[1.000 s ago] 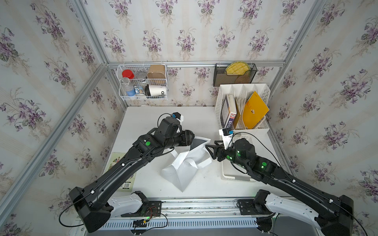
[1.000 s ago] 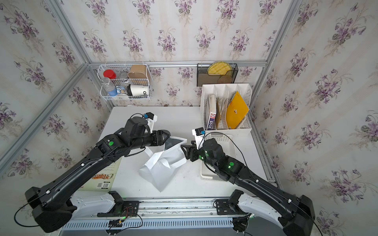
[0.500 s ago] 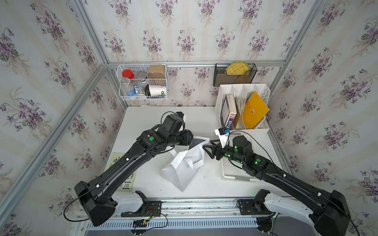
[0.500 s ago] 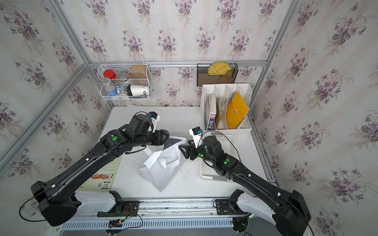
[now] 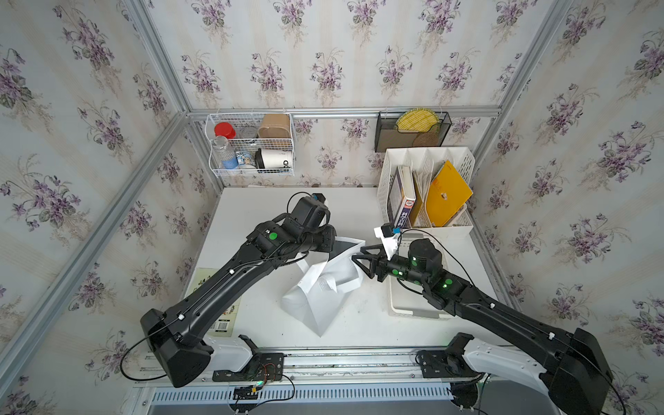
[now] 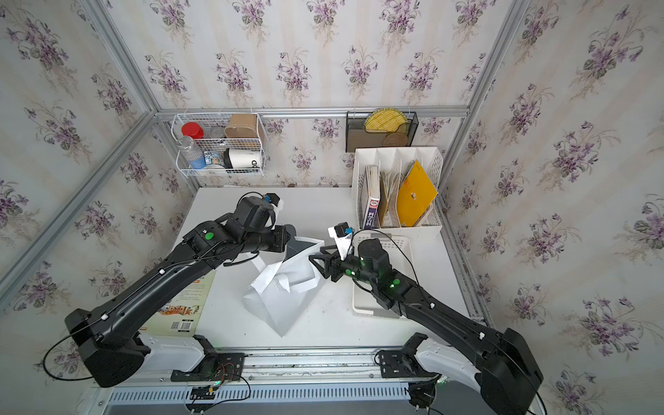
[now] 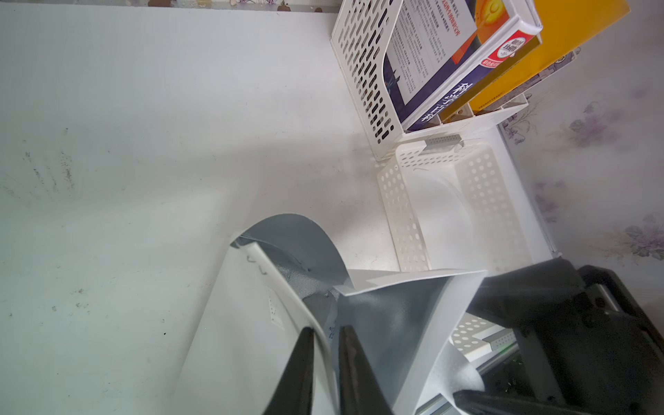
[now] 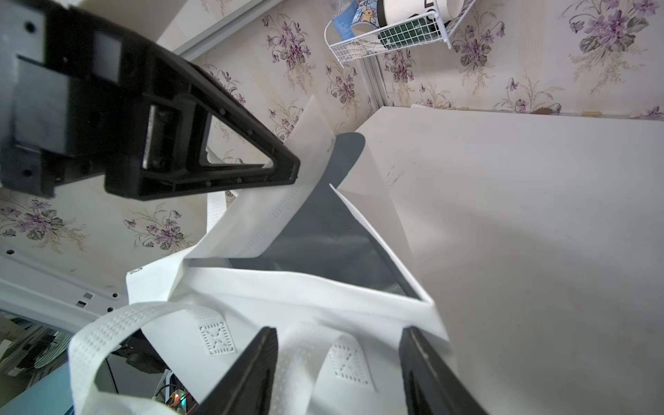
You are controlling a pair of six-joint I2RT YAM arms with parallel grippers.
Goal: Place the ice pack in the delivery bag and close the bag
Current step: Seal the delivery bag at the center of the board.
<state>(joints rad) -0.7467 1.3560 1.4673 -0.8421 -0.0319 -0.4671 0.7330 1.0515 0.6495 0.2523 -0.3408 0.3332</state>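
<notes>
Closing on the delivery bag (image 5: 312, 309) rim, left pincer (image 7: 326, 332); right pincer (image 8: 336, 336) agape opposite.

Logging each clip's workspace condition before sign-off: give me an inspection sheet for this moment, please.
Surface: white table, faint scuff marks.
Job's things: delivery bag slumped mid-table, mouth open, silver lining showing; ice pack not made out in any view.
Clutter: perforated tray under the right arm; file rack with books at the back; booklet at the table's left edge.
Grippers: left tool closing on the bag's rim; right tool open, astride the opposite wall where a handle is sewn on.
Cables: black lead loops over the left wrist, clear of the bag.
Surroundings: floral walls, metal frame; wire basket and mesh holder hung at the back.
</notes>
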